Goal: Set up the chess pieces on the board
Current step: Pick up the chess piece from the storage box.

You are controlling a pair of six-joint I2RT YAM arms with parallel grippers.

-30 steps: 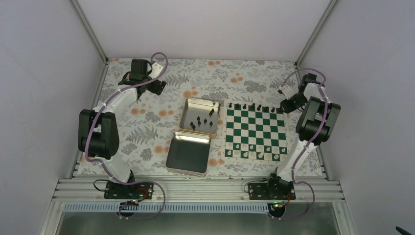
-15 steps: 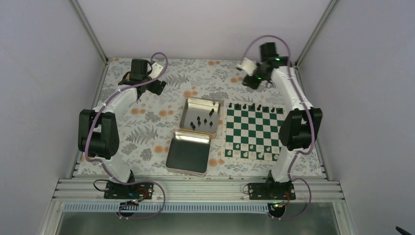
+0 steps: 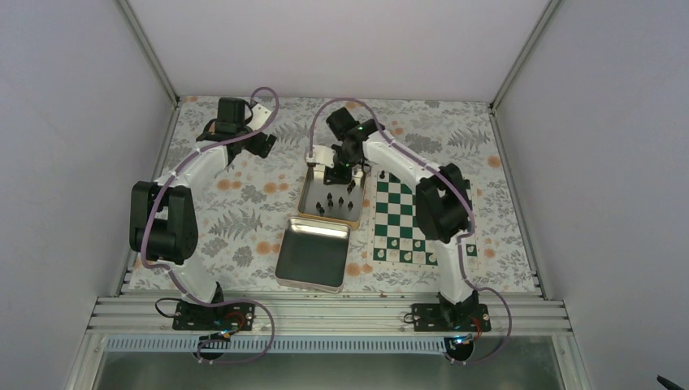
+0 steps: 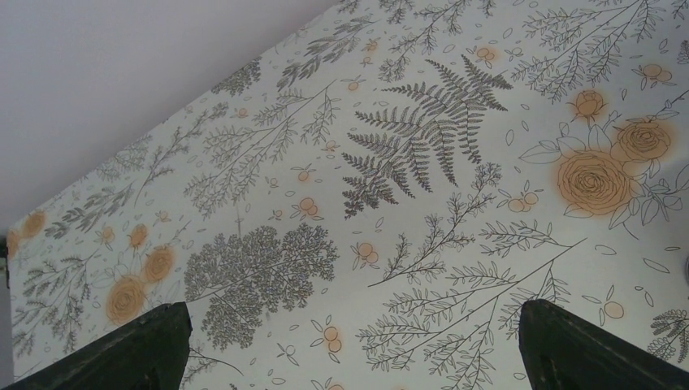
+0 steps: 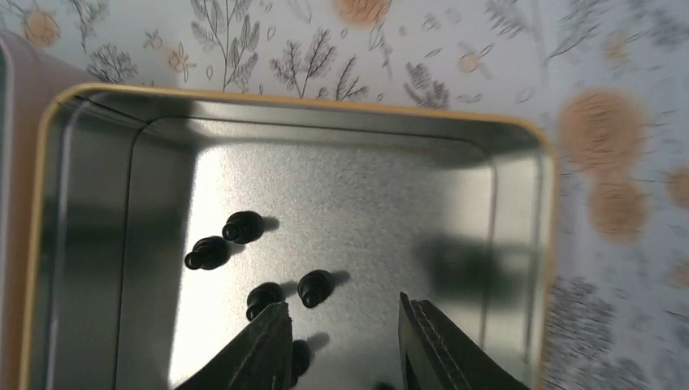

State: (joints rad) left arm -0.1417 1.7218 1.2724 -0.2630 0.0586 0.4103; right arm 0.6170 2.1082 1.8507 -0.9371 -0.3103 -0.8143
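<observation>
The green and white board lies right of centre, partly covered by my right arm. Several tiny black chess pieces stand in an open metal tin left of the board; they also show in the right wrist view inside the tin. My right gripper hovers over the tin's far end, open and empty, with its fingertips just above the pieces. My left gripper is open and empty over the floral cloth at the far left; its fingertips show in the left wrist view.
A second tin, empty, lies in front of the first one. White pieces stand on the board's near rows. The floral tablecloth covers the table, with walls on three sides.
My right arm has swung from the board's far right corner, across the back, to above the tin with the black pieces. The left arm has not moved.
</observation>
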